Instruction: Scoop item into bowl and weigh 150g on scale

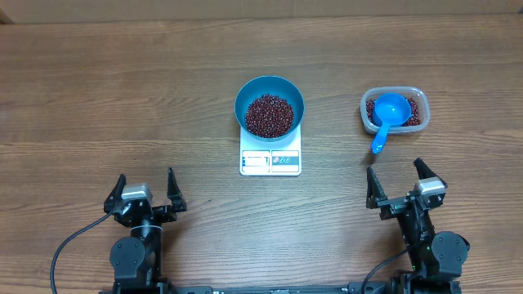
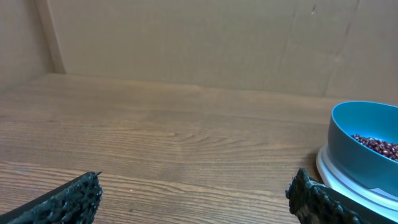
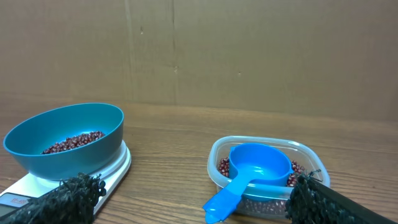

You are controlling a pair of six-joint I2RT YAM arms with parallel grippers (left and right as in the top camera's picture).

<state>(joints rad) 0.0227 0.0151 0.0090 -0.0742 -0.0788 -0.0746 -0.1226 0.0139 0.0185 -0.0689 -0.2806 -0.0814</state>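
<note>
Beans [image 1: 269,115] sit in bowl [image 1: 270,82] on scale [image 1: 270,161], mid table; more in tub [image 1: 417,93] toward right edge. Scoop [image 1: 388,114] lies in tub, handle pointing at near edge, straight toward right hand [image 1: 395,169]. Left hand [image 1: 147,175] much farther off. Both hands spread wide, holding nothing.

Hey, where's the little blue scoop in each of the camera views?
Overhead: the scoop lies in the clear tub, right of centre, handle over the near rim.
Left wrist: not in it.
Right wrist: lower middle, in the tub.
Shared landmark: the blue bowl on the scale, seen in all three views.
</note>
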